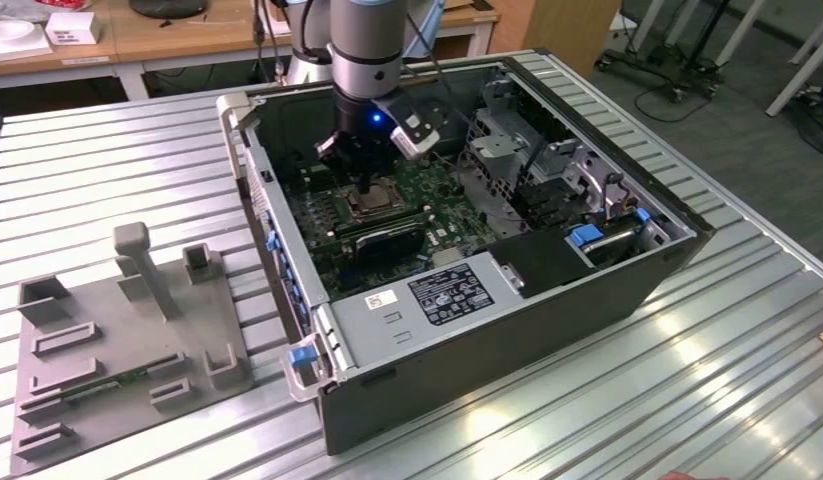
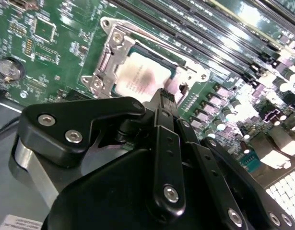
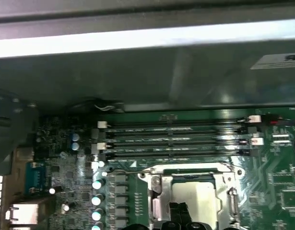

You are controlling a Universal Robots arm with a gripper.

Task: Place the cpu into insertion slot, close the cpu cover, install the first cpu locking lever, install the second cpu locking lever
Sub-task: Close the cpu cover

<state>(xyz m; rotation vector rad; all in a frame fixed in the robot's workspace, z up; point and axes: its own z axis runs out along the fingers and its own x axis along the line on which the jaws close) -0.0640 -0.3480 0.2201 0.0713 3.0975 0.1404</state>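
Silver-grey cpu (image 2: 140, 76) beside hand (image 2: 165, 96), second wrist view

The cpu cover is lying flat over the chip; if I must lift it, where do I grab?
Take the cpu cover by its thin outer rim on the side nearest the end effector, probably coming from above and hooking under the edge. It lies flat framing the cpu, so there's no face to pinch, and memory slots crowd the far side.
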